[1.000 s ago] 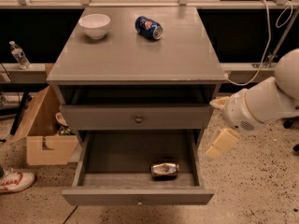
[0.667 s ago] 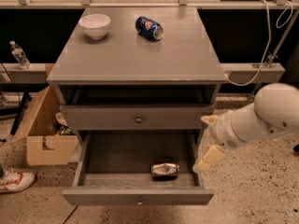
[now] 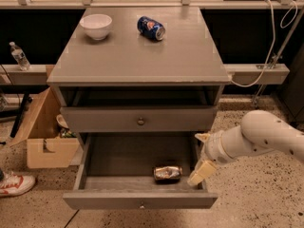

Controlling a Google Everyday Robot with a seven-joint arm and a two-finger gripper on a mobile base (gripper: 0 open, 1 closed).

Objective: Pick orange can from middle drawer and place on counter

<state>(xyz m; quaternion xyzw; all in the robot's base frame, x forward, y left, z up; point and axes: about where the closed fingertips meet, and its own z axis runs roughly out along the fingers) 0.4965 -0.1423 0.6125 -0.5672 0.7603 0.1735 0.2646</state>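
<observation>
The orange can (image 3: 167, 173) lies on its side in the open middle drawer (image 3: 140, 201), near the drawer's front right. My gripper (image 3: 201, 155) is at the drawer's right wall, just right of the can and a little above it, not touching it. Its two pale fingers (image 3: 198, 173) are spread apart and hold nothing. The white arm reaches in from the right. The grey counter (image 3: 142, 56) is the cabinet's top, above the drawers.
A white bowl (image 3: 96, 26) and a blue soda can (image 3: 151, 28) on its side sit at the back of the counter. The knobbed drawer above (image 3: 140, 120) is closed. A cardboard box (image 3: 45, 139) stands left of the cabinet, a shoe (image 3: 14, 184) on the floor.
My arm has moved left and down from beside the cabinet, bringing the gripper to the drawer's right wall close to the can. The can has not moved.
</observation>
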